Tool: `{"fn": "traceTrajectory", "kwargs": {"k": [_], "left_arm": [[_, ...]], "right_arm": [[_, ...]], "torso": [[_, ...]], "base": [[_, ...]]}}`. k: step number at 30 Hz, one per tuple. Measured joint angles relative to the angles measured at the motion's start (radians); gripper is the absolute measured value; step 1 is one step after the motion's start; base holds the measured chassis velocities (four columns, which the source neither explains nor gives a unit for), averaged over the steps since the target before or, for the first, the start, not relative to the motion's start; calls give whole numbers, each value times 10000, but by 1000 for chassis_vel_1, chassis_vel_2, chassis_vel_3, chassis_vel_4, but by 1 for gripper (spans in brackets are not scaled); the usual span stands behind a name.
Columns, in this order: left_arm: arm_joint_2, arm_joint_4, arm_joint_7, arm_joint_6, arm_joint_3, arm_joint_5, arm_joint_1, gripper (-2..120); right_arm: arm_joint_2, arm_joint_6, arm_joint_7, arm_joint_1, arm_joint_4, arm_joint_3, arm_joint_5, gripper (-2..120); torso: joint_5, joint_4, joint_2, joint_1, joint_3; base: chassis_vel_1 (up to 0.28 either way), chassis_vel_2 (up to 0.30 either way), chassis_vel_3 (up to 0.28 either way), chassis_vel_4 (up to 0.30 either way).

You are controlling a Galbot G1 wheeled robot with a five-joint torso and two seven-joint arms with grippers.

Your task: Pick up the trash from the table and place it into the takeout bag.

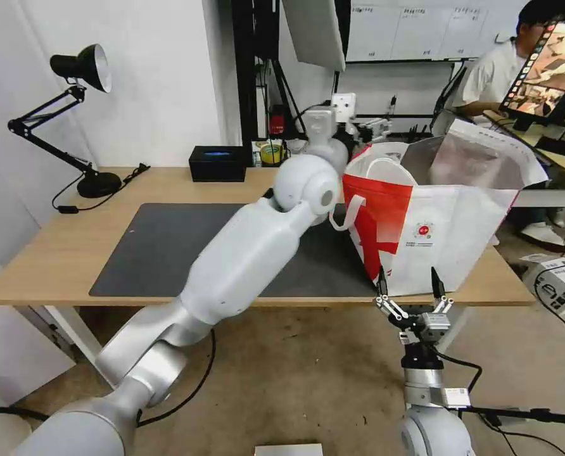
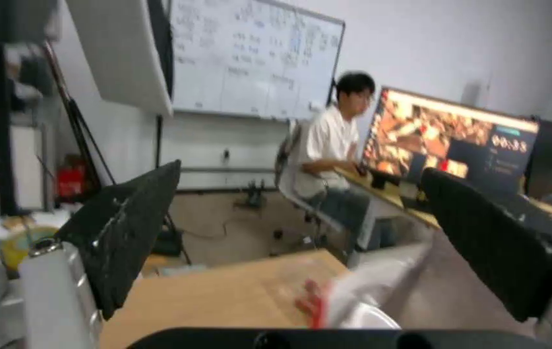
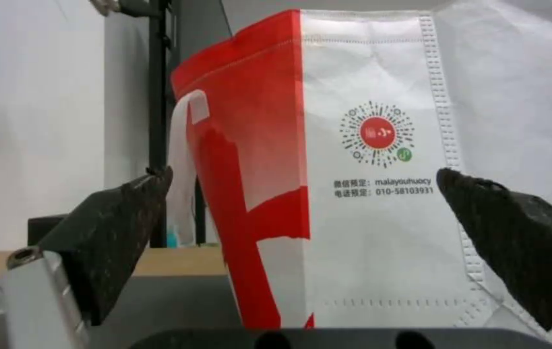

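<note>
The red-and-white takeout bag (image 1: pixel 434 234) stands open on the right end of the light-wood table (image 1: pixel 54 253), partly on the dark grey mat (image 1: pixel 162 247). My left arm reaches across the mat, and its gripper (image 1: pixel 374 130) is up by the bag's far left rim. In the left wrist view this gripper (image 2: pixel 302 172) is open and empty, above the bag's rim (image 2: pixel 366 300). My right gripper (image 1: pixel 407 273) hangs open just off the table's front edge. It faces the bag's logo side (image 3: pixel 366 194) with nothing between its fingers (image 3: pixel 120 228). Some trash is in view at the bag's mouth.
A black desk lamp (image 1: pixel 83 69) stands at the table's back left and a black box (image 1: pixel 218 163) at the back middle, with a yellow tape roll (image 1: pixel 271 153) beside it. A person sits at a monitor desk behind the bag. A carton (image 1: pixel 558 282) and cables lie on the floor at right.
</note>
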Motion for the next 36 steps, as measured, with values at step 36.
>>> {"fn": "traceTrajectory", "kwargs": {"k": [36], "left_arm": [[2854, -3595, 3104, -2987, -5247, 1769, 7083, 100]], "right_arm": [[-52, -203, -198, 363, -87, -366, -293, 100]], "torso": [[1, 0, 0, -1, -1]], "base": [[0, 0, 0, 0]]}}
